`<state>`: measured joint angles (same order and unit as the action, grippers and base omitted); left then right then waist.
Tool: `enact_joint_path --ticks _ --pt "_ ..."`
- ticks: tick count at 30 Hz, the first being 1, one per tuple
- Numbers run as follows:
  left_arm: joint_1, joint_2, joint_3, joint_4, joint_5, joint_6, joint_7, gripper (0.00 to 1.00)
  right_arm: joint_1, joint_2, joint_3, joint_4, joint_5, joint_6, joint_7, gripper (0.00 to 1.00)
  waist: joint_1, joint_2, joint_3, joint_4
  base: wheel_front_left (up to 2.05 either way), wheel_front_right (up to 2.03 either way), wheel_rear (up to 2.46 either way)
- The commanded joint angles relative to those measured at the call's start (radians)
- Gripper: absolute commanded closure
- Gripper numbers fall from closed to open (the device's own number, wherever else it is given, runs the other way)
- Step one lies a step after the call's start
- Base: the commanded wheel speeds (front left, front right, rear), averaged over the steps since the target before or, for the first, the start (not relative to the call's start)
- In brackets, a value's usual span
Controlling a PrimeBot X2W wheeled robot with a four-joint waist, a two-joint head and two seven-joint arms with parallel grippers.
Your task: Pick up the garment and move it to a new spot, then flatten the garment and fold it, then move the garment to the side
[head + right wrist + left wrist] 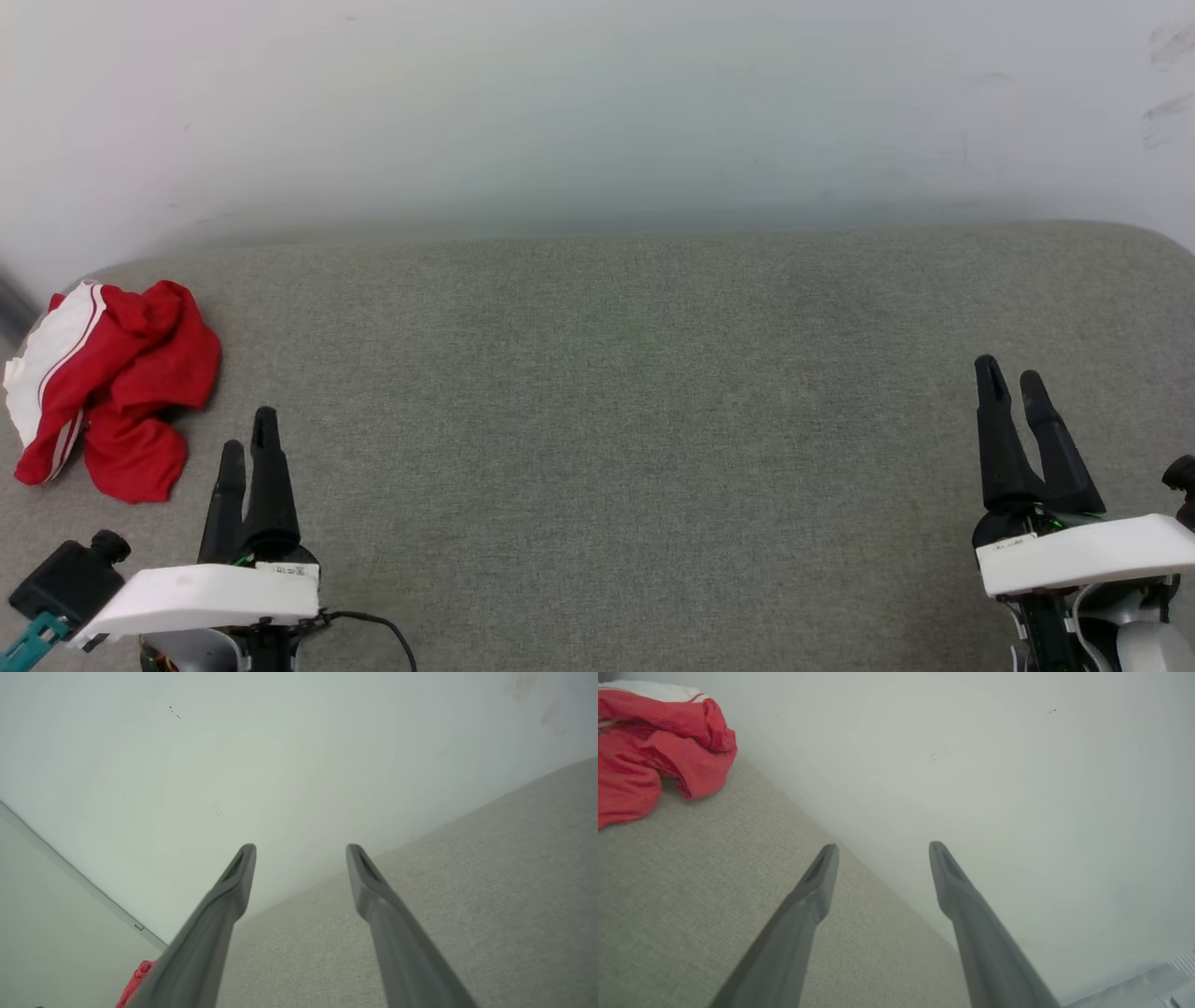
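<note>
The garment (112, 387) lies crumpled in a heap at the far left of the grey padded surface (616, 392), red with a white striped sleeve on its left side. My left gripper (247, 439) stands open just right of it and a little nearer, not touching. In the left wrist view the garment (654, 751) sits at the upper left, beyond the left gripper (882, 854), whose jaws are spread and empty. My right gripper (1008, 378) is open at the far right. In the right wrist view the right gripper (301, 856) holds nothing, and a bit of the garment (135, 982) shows at the bottom left.
A pale wall (597, 112) rises behind the grey surface along its far edge. The surface's left end lies just beyond the garment, and its right corner (1158, 238) curves off at the far right. A wall seam (79, 877) runs diagonally in the right wrist view.
</note>
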<state>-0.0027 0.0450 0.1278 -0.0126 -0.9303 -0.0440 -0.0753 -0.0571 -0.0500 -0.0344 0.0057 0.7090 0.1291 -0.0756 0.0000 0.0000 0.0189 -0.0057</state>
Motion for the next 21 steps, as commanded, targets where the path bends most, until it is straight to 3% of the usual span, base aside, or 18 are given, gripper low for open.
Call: enact_joint_path --ticks 1,11,21 --pt "-0.002 0.005 -0.018 -0.037 0.059 -0.005 -0.013 0.00 -0.017 -0.001 0.001 -0.030 -0.049 0.002 -0.012 0.00 0.0000 0.0000 0.002 0.000 0.00 0.00 0.00" --pt "0.009 0.023 -0.149 -0.109 0.349 0.033 -0.043 0.00 -0.008 -0.001 0.039 -0.074 -0.246 0.002 -0.043 0.00 0.0000 0.0000 0.008 -0.002 0.00 0.00 0.00" --pt "-0.013 0.130 -0.330 -0.122 0.504 0.211 -0.071 0.00 0.009 -0.001 0.054 -0.058 -0.377 0.002 -0.071 0.00 0.0000 0.0000 0.015 -0.004 0.00 0.00 0.00"
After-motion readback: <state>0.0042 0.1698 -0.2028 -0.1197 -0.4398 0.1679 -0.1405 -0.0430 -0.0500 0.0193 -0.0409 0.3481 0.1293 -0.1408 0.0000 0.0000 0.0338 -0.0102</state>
